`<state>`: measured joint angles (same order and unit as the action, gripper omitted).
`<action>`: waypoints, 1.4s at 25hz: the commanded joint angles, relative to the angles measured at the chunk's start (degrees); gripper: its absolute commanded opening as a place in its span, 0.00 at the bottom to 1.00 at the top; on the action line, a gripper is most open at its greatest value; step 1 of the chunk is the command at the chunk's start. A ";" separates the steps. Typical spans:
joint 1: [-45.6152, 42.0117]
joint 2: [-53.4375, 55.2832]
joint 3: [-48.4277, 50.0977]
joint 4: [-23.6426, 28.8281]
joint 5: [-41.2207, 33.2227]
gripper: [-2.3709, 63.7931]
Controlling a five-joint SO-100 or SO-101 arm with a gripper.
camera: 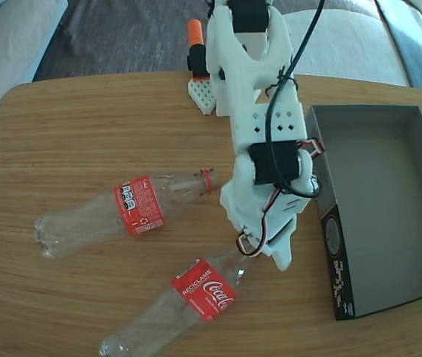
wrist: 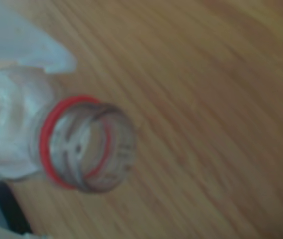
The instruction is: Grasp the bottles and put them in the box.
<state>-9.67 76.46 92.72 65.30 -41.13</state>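
One bottle lies toward the counter's left edge. The second bottle sits by the near edge, its neck under the jaws; can't tell if they're gripping it. The box sits empty at the right edge.

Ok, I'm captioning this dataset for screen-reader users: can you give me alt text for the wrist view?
Blurred close-up of the open, capless mouth of a clear plastic bottle with a red neck ring, lying on a wooden table at the left of the frame. A white part of the arm shows in the upper left corner; whether the fingers are closed on the bottle cannot be told.
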 commanded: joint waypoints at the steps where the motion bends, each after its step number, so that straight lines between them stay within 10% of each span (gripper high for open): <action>1: 1.14 0.00 -2.72 -0.53 -3.08 0.70; 31: 2.64 -8.70 -7.29 -1.85 -5.10 0.70; 35: 2.72 -8.61 -6.42 -2.55 -5.01 0.56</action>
<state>-7.38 66.97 87.36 63.19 -46.41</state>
